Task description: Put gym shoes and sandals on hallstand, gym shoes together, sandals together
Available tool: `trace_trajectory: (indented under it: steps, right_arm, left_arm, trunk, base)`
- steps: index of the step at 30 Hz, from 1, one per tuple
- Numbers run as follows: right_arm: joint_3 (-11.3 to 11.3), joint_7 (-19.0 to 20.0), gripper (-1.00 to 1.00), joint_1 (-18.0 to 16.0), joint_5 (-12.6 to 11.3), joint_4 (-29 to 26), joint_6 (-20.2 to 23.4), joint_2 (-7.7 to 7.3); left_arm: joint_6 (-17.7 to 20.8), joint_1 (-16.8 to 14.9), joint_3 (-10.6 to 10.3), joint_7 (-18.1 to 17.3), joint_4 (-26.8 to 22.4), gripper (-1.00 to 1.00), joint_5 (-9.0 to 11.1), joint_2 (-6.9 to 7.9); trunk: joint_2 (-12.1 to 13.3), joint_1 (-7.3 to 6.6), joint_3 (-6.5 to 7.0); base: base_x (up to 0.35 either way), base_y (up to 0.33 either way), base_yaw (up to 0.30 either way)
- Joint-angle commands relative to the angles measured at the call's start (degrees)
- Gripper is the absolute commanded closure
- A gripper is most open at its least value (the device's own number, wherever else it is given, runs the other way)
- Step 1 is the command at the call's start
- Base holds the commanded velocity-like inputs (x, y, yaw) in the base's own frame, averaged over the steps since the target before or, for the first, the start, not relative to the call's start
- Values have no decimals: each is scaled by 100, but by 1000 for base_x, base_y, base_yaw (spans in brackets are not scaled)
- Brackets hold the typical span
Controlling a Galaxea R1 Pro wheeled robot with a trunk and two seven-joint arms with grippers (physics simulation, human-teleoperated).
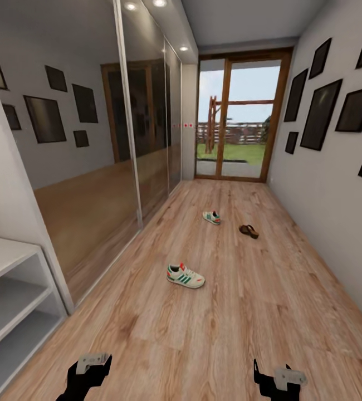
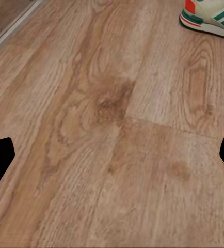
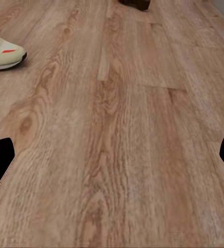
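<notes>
While nothing sits on the hallstand (image 1: 14, 289) yet, judging by its bare pale top and open shelf slots at the left of the head view, the task looks barely started. On the corridor floor (image 1: 248, 323) lie three pieces of footwear: the near gym shoe (image 1: 185, 275) in the middle of the planks, the far gym shoe (image 1: 211, 217) further down toward the glass door (image 1: 238, 120), and one sandal (image 1: 249, 230) just to the right of that far shoe, apart from it. Second sandal: cannot place it. Left gripper (image 1: 91, 367) and right gripper (image 1: 274, 377) hang low at the bottom of the head view, both empty, well short of any shoe. Each wrist view shows dark fingertips at opposite edges with bare floor between, so jaws on both sides stand wide apart. Left wrist view catches the near gym shoe (image 2: 211, 16) at the frame edge; right wrist view catches its toe (image 3: 3, 52) and a dark bit that is likely the sandal (image 3: 135, 4). Left to do: all four pickups, all placements, both pairings. Nearest candidate is the near gym shoe, close to the rack.
</notes>
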Motion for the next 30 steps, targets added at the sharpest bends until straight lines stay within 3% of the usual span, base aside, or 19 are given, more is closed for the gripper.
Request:
trace_trajectory:
  steps: [1, 11, 30]
  right_arm:
    - [49, -25, -100, -3, -46, 1, -16, -4]
    - [49, -25, -100, -3, -46, 2, -14, -4]
    - [49, -25, -100, -3, -46, 2, -16, -4]
  left_arm:
    - [-17, -4, 49, -33, 5, -100, -42, -2]
    - [-21, -2, 49, -33, 5, -100, -41, -2]
    - [-23, -4, 47, -33, 5, -100, -39, -2]
  trunk:
    - [-2, 2, -6]
    - [-2, 2, -6]
    - [-2, 2, -6]
  base:
    - [337, 0, 0]
    - [337, 0, -57]
    - [338, 0, -223]
